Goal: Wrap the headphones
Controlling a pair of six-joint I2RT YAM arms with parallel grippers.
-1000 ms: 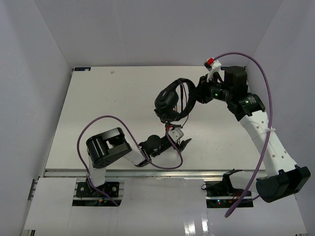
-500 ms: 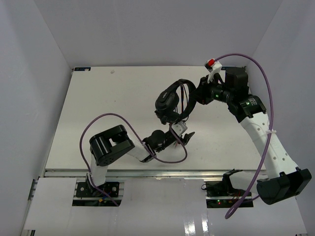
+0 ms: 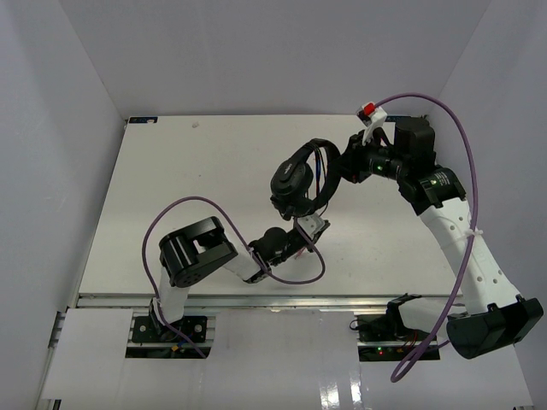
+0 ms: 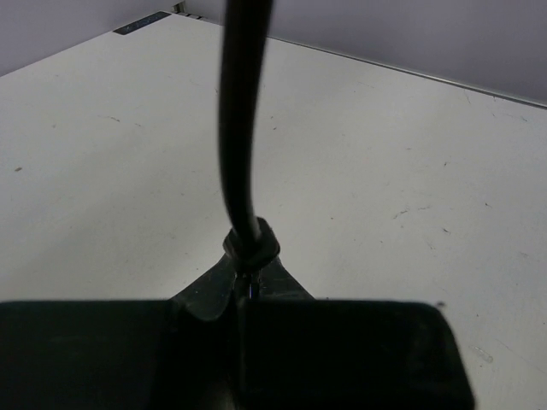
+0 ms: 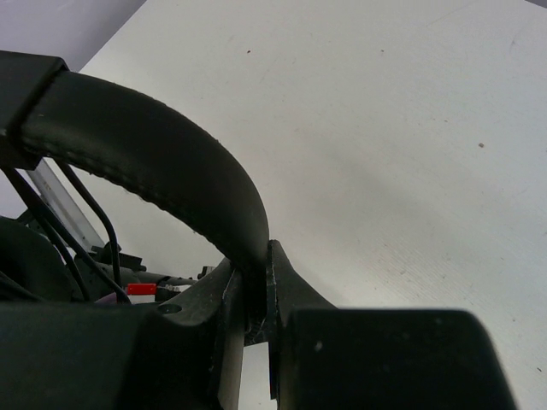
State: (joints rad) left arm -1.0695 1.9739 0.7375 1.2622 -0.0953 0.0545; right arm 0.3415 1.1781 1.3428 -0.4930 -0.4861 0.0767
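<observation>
we see the black over-ear headphones (image 3: 297,178) right of centre in the top view, one round earcup (image 3: 289,180) facing up at us. the padded, stitched headband (image 5: 154,141) arches over and is pinched in the right gripper (image 5: 256,295). the thin dark cable (image 4: 240,128) runs straight up from the left gripper (image 4: 248,278), which is clamped on it. a reddish plug (image 5: 141,289) peeks out below the headband.

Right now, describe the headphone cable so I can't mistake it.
Over the white table, the right tool holds the black headphones by the headband. Their cable is the thin dark line running into the shut left tool, far thinner than the purple robot cables.
</observation>
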